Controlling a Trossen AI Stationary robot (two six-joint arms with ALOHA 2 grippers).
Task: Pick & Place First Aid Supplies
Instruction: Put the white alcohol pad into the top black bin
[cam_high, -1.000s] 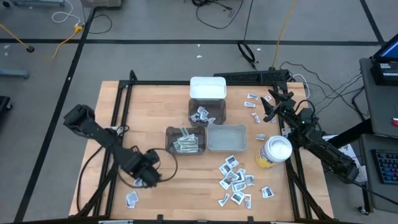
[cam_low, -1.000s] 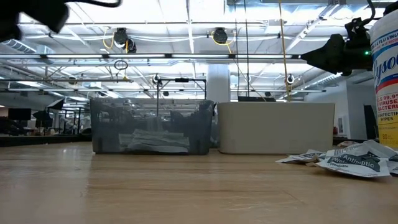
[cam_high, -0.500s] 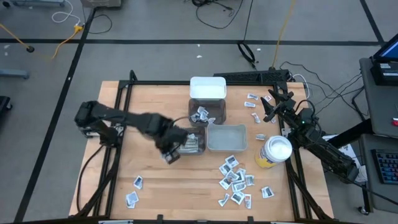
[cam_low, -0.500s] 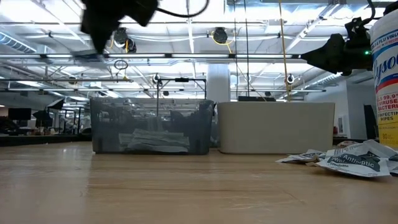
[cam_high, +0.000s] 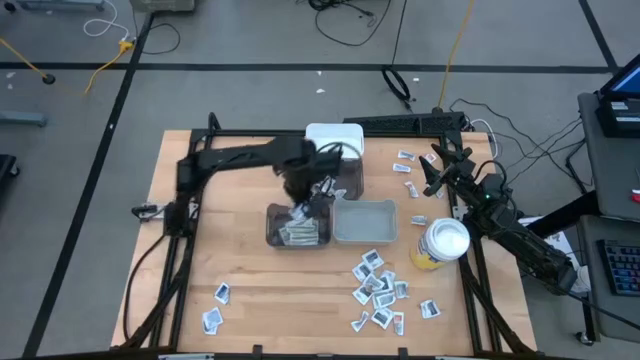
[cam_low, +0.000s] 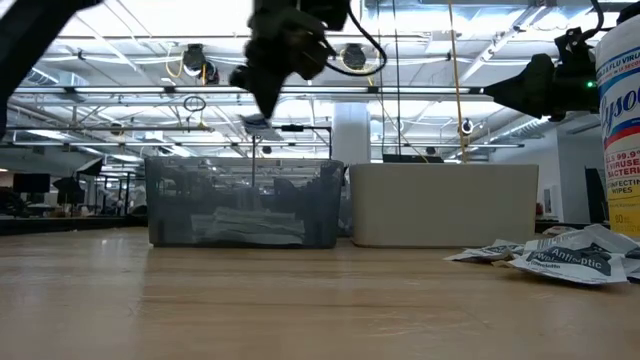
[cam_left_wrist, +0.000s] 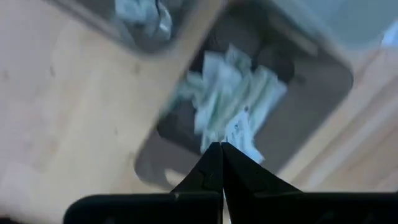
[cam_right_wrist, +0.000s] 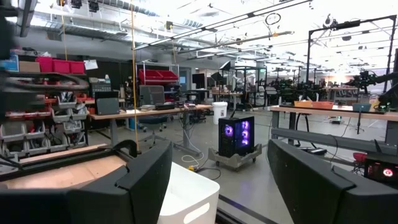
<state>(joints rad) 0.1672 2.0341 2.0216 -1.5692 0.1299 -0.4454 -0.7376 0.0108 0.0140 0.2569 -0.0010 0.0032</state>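
My left gripper (cam_high: 309, 199) hangs over the dark grey bin (cam_high: 298, 228), which holds narrow white strip wrappers (cam_left_wrist: 231, 87). It points down and is shut on a small white packet (cam_left_wrist: 240, 129). The low view shows the same gripper (cam_low: 262, 112) high above the bin (cam_low: 242, 202). Several more first aid packets (cam_high: 380, 290) lie in a pile at the near right. Two lie near the table's near left corner (cam_high: 216, 307). My right gripper (cam_high: 440, 165) waits open at the far right edge, touching nothing. My left gripper pinches the small white packet by one edge (cam_left_wrist: 229, 142) between its two fingertips. The fingers come from above, pointing down. The packet sticks out below the tips (cam_low: 258, 122), lifted clear above the dark bin.
A second dark bin (cam_high: 332, 180) with sachets stands behind the first, with a white bin (cam_high: 334, 140) beyond it. A pale bin (cam_high: 365, 222) sits to the right. A yellow canister (cam_high: 440, 243) stands near the right edge. Loose packets (cam_high: 408, 172) lie at the far right.
My left gripper has swept from the table's near left toward the far right, rising as it went. It stayed shut on the packet and now hangs over the dark bin with the strip wrappers.
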